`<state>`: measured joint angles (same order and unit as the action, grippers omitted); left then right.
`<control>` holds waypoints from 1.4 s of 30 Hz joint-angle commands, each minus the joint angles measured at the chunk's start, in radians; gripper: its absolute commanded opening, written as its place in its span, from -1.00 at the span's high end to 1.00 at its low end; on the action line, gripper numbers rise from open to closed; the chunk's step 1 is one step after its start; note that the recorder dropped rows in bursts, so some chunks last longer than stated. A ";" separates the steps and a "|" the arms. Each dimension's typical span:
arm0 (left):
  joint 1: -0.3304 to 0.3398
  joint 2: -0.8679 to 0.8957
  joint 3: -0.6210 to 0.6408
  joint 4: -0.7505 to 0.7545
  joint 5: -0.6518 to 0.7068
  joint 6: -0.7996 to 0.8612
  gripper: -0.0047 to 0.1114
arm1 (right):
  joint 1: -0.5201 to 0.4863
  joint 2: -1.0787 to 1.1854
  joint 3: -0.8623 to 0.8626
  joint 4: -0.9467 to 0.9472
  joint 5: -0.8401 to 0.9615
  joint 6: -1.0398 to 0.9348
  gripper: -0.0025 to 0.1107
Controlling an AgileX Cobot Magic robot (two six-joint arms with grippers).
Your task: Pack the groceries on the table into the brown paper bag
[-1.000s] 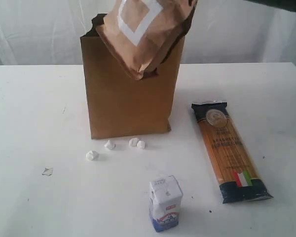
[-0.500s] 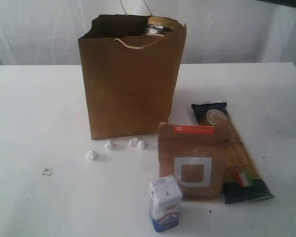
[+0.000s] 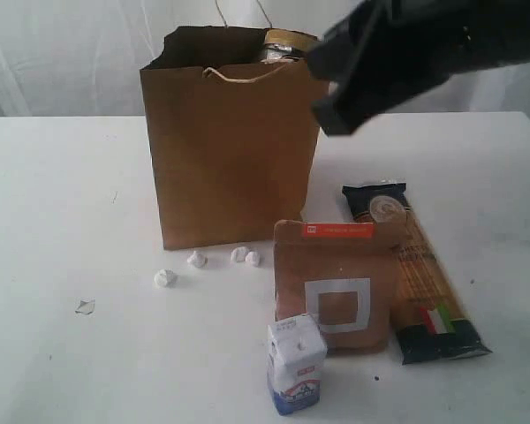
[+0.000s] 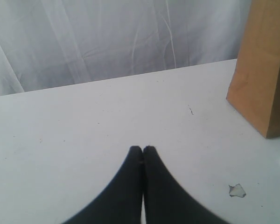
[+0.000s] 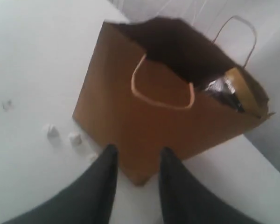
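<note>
The brown paper bag (image 3: 234, 150) stands upright on the table (image 3: 62, 194), and a gold-lidded jar (image 3: 287, 40) shows at its rim. In front of it stands the brown pouch with the orange label (image 3: 336, 283), and the white-blue carton (image 3: 296, 362) is nearer still. The spaghetti packet (image 3: 415, 274) lies flat on the right, partly behind the pouch. My right arm (image 3: 397, 53) hangs blurred in front of the bag's right side. Its gripper (image 5: 137, 151) is open and empty in front of the bag (image 5: 154, 116), beside the jar's lid (image 5: 242, 86). My left gripper (image 4: 143, 149) is shut and empty, left of the bag (image 4: 266, 70). No bottle or can shows.
Small white crumpled scraps (image 3: 199, 259) lie along the bag's front base, also seen as scraps (image 5: 51, 130) from the right wrist. A flat torn scrap (image 3: 85, 306) lies further left, and the same scrap (image 4: 236, 190) is near the left gripper. A white curtain hangs behind the table.
A second ago the pouch was tilted at the bag's mouth; now it stands on the table in front of the spaghetti. The right arm has swung into the exterior view.
</note>
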<state>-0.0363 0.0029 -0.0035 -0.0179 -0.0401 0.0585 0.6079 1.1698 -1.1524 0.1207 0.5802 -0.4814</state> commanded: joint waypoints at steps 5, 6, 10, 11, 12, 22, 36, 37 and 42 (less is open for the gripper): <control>0.002 -0.003 0.003 -0.008 -0.011 -0.001 0.92 | -0.001 0.009 -0.003 -0.127 0.282 -0.058 0.11; 0.002 -0.003 0.003 -0.008 -0.011 -0.001 0.92 | -0.001 0.010 -0.003 -0.131 0.282 -0.058 0.11; 0.002 -0.003 0.003 -0.008 -0.011 -0.001 0.92 | -0.001 0.022 -0.003 -0.121 0.281 -0.074 -0.08; 0.002 -0.003 0.003 -0.008 -0.011 -0.001 0.92 | -0.001 0.030 -0.003 -0.121 0.283 -0.074 -0.18; 0.002 -0.003 0.003 -0.008 -0.011 -0.001 0.92 | -0.001 0.038 -0.003 -0.121 0.285 -0.074 -0.26; 0.002 -0.003 0.003 -0.008 -0.011 -0.001 0.92 | 0.001 0.169 -0.003 -0.092 0.279 -0.153 -0.36; 0.002 -0.003 0.003 -0.008 -0.011 -0.001 0.92 | 0.001 0.299 -0.003 -0.035 0.276 -0.285 -0.26; 0.002 -0.003 0.003 -0.008 -0.011 -0.001 0.92 | 0.001 0.311 -0.003 -0.035 0.276 -0.288 -0.26; 0.002 -0.003 0.003 -0.008 -0.011 -0.001 0.92 | 0.001 0.372 -0.003 -0.039 0.276 -0.307 -0.26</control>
<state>-0.0363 0.0029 -0.0035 -0.0179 -0.0401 0.0585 0.6079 1.5152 -1.1524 0.0851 0.8570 -0.7737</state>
